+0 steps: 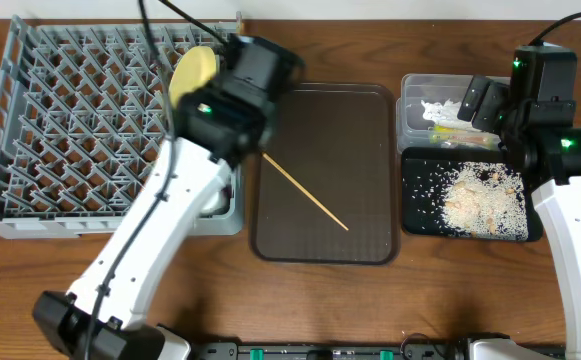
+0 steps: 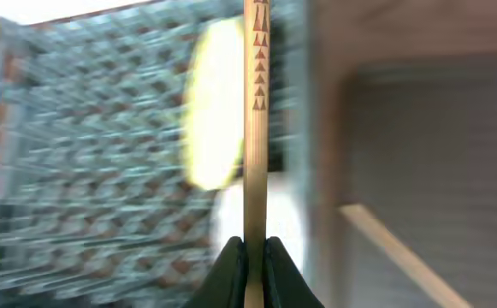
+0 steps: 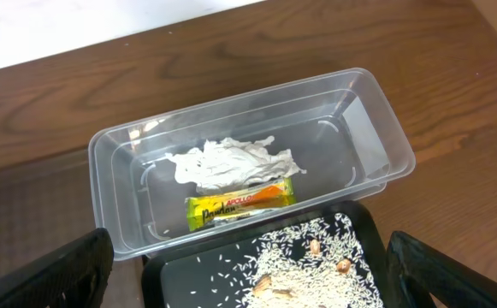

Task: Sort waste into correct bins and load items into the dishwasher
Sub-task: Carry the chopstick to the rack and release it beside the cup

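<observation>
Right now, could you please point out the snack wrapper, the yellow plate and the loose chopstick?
snack wrapper point(image 3: 241, 204), right wrist view, its middle.
yellow plate point(image 1: 192, 70), overhead view, visible face.
loose chopstick point(image 1: 305, 191), overhead view, mid-shaft.

The grey dish rack point(image 1: 70, 130) fills nine to ten o'clock, with the yellow plate point(image 1: 192, 72) on edge at its one o'clock corner. The loose chopstick point(image 1: 305, 192) lies at centre, its ends toward ten and four o'clock. The triangle-marked chopstick point(image 2: 255, 128) is pinched in the left gripper point(image 2: 255, 257). At two o'clock the clear tub point(image 3: 334, 145) holds crumpled paper point(image 3: 231, 162) and the wrapper point(image 3: 241, 203). At its six o'clock the black tray point(image 1: 415, 215) carries rice scraps point(image 1: 485, 200).
</observation>
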`<state>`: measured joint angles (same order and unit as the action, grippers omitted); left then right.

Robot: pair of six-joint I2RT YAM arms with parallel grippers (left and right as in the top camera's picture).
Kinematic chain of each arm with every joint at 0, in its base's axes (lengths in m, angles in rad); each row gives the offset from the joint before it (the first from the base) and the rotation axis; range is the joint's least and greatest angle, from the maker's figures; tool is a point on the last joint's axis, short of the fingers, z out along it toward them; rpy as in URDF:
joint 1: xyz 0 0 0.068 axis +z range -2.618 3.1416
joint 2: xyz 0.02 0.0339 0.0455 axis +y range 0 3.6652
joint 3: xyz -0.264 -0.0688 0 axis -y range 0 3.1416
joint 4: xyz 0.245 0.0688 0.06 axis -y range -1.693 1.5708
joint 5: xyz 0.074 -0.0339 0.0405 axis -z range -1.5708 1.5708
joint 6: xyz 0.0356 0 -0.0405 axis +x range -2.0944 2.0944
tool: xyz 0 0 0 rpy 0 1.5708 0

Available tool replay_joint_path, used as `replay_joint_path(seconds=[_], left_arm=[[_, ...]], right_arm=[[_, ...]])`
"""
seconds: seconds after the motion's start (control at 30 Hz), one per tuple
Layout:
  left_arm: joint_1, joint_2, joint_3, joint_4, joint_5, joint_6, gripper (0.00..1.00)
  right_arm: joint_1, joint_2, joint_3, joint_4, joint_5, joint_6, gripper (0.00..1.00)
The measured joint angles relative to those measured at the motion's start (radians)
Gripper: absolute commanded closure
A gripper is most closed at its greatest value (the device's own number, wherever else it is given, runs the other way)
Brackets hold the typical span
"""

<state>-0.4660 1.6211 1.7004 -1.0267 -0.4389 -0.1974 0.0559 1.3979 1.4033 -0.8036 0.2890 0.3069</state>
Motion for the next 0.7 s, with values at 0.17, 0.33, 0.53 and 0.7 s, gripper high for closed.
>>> replay_joint_path(seconds=[0.17,0.33,0.53,0.7], left_arm=[[0.157,0.031,-0.027,-0.008,-0.042,0.152,0.93],[0.288,0.096,-0.040,0.000,-0.039,0.233,0.93],[0.370,0.167,-0.041,0.001,0.036,0.311,0.93],[0.380,0.206,-0.042,-0.014,0.068,0.333,0.92]], right_arm=[[0.000,0.000,0.000,0.000,0.000,0.000,0.01],[0.000,0.000,0.000,0.000,0.000,0.000,0.01],[0.000,0.000,0.000,0.000,0.000,0.000,0.01],[0.000,0.000,0.000,0.000,0.000,0.000,0.01]])
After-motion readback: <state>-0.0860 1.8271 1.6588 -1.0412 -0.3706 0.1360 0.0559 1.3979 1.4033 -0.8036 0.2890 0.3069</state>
